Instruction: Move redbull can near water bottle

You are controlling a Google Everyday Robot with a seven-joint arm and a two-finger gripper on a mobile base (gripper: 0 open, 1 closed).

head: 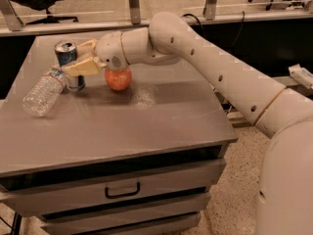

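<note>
Camera view: the tool (74, 60) clasps the upright redbull can (65, 53) at the far left of the surface (146, 126). The can touches the cap end of the toppled water bottle (43, 89), apparently ready for release.

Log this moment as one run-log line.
gripper: shut on redbull can | redbull can: upright beside water bottle | water bottle: lying on table | apple: beside gripper
</note>
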